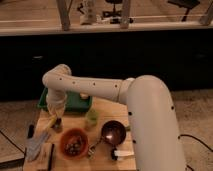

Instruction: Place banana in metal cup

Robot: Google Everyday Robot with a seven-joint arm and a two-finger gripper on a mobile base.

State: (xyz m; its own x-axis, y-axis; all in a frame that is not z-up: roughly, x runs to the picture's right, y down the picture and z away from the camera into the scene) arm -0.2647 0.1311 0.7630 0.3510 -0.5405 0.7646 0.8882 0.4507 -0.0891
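- One end effector hangs low over the counter's left rear; whether it is clenched or released, I cannot tell
- One banana tilts at its tip, just beside the one metal cup
- Two bowls: orange bowl, dark metal bowl
- One light green cup before one green tray

Dark low wall across middle; pale ledge on top; grey window posts above. Speckled beige floor; black cable at right. Gripper low over wooden table left side.
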